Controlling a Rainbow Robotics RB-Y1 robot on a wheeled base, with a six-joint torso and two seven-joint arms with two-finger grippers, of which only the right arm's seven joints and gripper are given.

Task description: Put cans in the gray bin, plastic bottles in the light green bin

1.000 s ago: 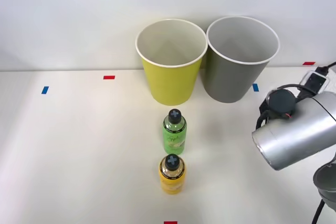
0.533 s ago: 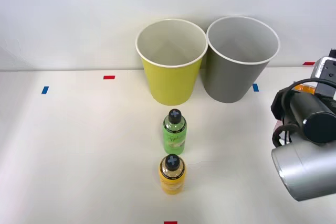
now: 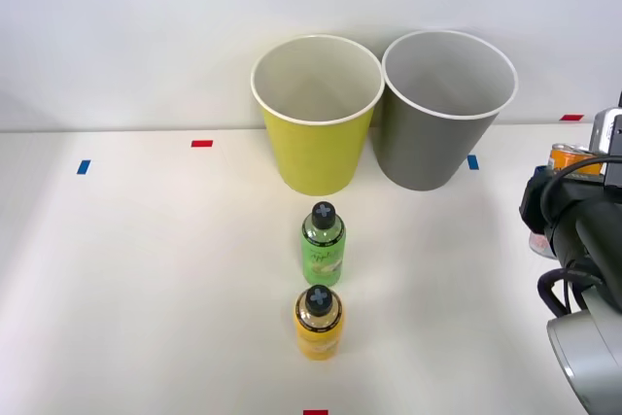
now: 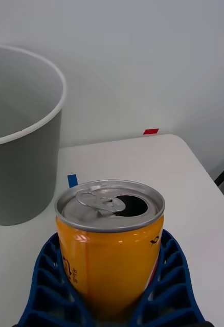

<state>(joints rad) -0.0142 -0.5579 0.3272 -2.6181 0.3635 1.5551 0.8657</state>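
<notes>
An orange can with a silver opened top stands upright between my right gripper's blue ribbed fingers, which are shut against its sides. In the front view the can peeks out at the far right behind my right arm, to the right of the gray bin. The light green bin stands touching the gray bin's left side. Two black-capped plastic bottles stand upright in front of the bins: a green one and, closer to me, a yellow-orange one.
The gray bin's wall rises close beside the held can. Blue tape and red tape mark the white table near its far right corner. Other tape marks lie at the left, with open table there.
My right arm has swung to the right and toward the view's lower right corner. The orange can came into sight at the far right edge.
</notes>
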